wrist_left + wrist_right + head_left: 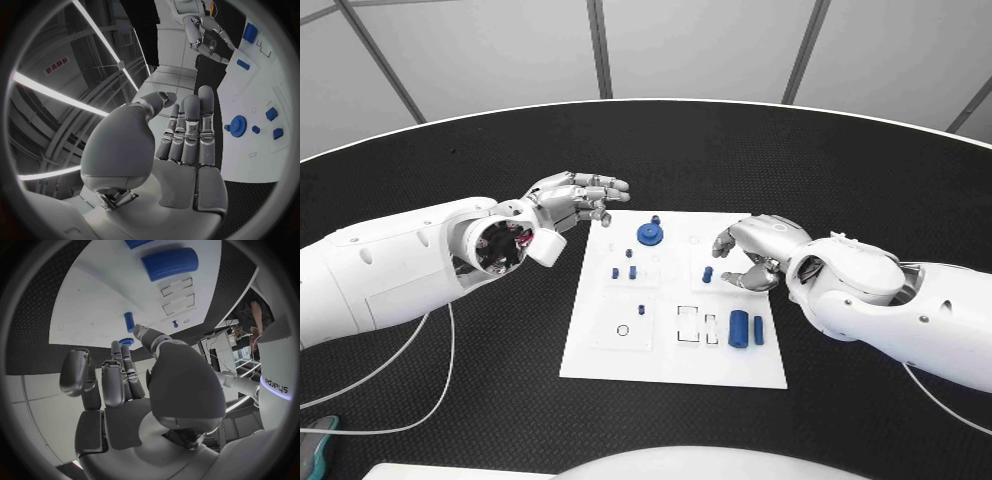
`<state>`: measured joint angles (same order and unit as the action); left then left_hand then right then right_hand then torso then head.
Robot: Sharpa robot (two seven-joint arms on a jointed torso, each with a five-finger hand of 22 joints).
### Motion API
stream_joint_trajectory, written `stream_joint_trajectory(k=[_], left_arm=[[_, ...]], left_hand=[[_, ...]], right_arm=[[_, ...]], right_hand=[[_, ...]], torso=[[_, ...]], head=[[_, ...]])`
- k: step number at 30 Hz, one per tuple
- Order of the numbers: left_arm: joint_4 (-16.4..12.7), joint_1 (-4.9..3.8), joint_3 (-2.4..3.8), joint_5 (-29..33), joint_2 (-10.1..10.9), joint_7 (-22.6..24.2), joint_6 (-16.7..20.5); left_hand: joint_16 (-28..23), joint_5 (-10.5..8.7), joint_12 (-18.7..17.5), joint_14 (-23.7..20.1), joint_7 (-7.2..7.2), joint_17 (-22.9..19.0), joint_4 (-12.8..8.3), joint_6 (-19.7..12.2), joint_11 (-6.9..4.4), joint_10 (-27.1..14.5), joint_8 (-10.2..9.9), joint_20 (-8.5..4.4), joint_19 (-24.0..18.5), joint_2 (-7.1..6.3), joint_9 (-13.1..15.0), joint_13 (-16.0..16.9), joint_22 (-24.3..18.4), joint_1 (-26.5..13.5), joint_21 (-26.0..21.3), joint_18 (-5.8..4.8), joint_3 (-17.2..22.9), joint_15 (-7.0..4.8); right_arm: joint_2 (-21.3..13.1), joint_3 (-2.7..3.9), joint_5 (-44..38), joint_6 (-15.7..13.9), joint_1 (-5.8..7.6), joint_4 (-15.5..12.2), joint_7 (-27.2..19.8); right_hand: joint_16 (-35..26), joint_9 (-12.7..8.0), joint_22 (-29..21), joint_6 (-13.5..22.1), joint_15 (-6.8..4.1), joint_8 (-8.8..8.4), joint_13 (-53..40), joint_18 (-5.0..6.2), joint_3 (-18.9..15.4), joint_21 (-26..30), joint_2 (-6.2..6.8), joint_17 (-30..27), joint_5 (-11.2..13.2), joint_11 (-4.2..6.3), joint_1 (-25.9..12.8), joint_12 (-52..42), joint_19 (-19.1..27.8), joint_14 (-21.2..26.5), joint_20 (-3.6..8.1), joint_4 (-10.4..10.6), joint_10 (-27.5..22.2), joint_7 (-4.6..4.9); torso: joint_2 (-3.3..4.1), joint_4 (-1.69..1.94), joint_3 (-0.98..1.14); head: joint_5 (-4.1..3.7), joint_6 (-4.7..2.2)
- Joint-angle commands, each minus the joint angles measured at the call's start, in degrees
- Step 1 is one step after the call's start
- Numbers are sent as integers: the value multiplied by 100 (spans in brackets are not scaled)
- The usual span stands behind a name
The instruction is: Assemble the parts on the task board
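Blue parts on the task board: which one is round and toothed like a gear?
The blue gear near the board's far edge; the others are plain pegs or blocks.

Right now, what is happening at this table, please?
A two-armed robot is working over a white task board with small blue parts. Its left robot hand hovers at the board's far left corner, fingers apart, holding nothing. Its right robot hand is over the board's right side, fingers curled near a small blue peg; no part seems held. A blue gear and two blue blocks sit on the board.
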<state>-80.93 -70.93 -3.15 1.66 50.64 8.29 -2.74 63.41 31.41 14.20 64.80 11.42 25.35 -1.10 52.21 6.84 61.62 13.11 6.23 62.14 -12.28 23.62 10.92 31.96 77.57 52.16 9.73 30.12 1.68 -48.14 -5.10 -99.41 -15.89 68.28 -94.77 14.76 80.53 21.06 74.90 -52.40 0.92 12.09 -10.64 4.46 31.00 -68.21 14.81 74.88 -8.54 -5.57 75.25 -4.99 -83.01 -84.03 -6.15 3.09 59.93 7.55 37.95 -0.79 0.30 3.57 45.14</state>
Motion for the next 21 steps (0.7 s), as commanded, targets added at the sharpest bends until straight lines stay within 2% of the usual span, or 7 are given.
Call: stream_joint_trajectory(k=[1,5,9,21], left_arm=[[-3,0,0,0,7,-2,3],[-12,0,0,0,11,-3,1],[-20,0,0,1,12,-4,1],[-34,-1,0,1,17,-5,3]], left_hand=[[15,33,32,-1,-1,-5,5,-15,13,-29,22,20,-28,46,3,5,5,-11,19,86,-38,14],[15,33,32,-1,-1,-5,5,-15,13,-29,22,20,-28,46,3,5,5,-11,19,86,-38,14],[15,33,32,-1,-1,-5,5,-15,13,-29,22,20,-28,46,3,5,5,-11,19,86,-38,14],[15,33,41,-4,-1,-9,-2,-17,13,-34,24,21,-36,52,2,7,13,0,28,87,-49,14]], right_arm=[[64,-2,6,31,2,90,-15],[172,-4,10,89,3,203,-48],[303,-8,11,166,0,339,-89],[515,-30,13,355,-28,570,-159]], right_hand=[[19,-11,27,-4,-30,-36,13,34,-32,3,-29,6,-13,-5,43,-36,-5,-273,6,11,-22,-29],[20,-14,27,-14,-29,-37,19,33,-27,3,-54,5,-24,-2,79,-65,-11,-273,10,15,10,-32],[16,-17,39,-42,-39,-33,24,28,5,-16,-90,-3,-42,14,116,-135,-32,-273,20,35,118,-34],[3,-9,94,-162,-104,7,69,7,195,-100,-139,-23,-105,90,163,-232,-99,-271,64,87,421,-6]], torso=[[17,26,-12],[29,32,-15],[25,17,-14],[16,5,-11]], head=[[-16,-6],[-36,-7],[-18,4],[4,41]])
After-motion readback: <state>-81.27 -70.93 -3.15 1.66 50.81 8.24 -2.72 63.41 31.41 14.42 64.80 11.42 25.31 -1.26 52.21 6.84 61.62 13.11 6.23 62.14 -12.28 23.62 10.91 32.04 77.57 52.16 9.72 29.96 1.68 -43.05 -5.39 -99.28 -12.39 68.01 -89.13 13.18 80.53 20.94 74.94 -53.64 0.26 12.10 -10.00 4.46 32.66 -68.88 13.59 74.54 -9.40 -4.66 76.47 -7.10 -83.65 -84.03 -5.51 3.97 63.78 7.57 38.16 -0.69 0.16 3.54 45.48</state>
